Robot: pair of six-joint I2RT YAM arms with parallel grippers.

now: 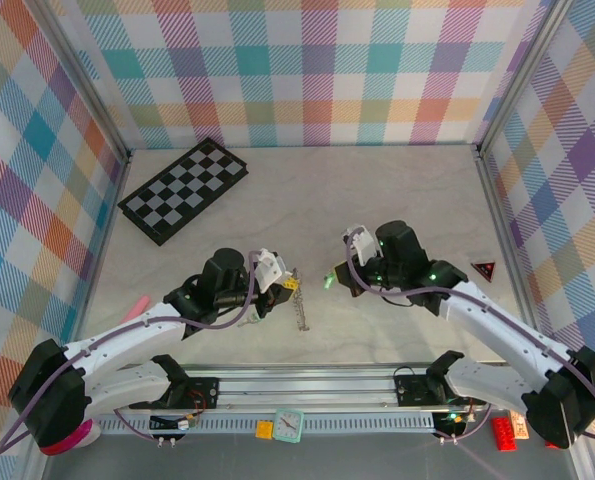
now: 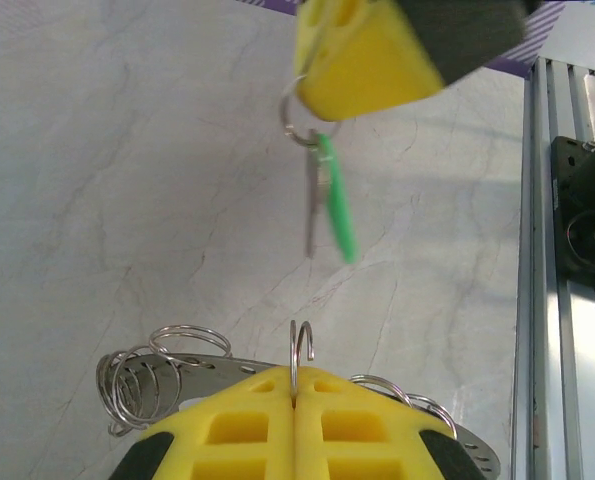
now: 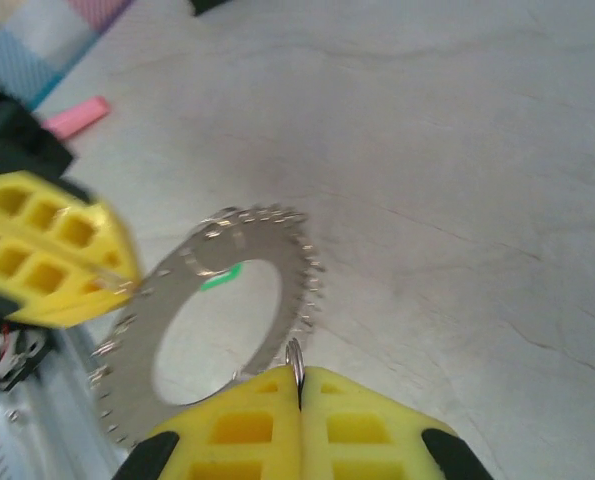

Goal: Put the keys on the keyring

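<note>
Keyring (image 3: pixel 295 285) hangs by its rim from my left fingers (image 2: pixel 267 395). They are pressed together on one of the small wire loops along its jagged edge, and the flat of the ring spreads sideways just past the tips, over the tabletop (image 2: pixel 127 150). My right fingers (image 3: pixel 267 395) are pressed together too, pinching the little split ring of one key (image 2: pixel 312 200). Its silver blade and green tag dangle beneath them, long axis pointing down.

From my left fingers, that key lies straight ahead, in line with the loop I pinch, near it but apart. From my right fingers, the keyring's rim sits just beyond the tips, with its hollow centre ahead and to the left. The right arm carries the key, so I judge it should close the gap, bringing split ring to loop while the left holds steady. A fleck of green (image 3: pixel 220 278) shows through the hollow centre; I cannot tell whether that is the second key.
</note>
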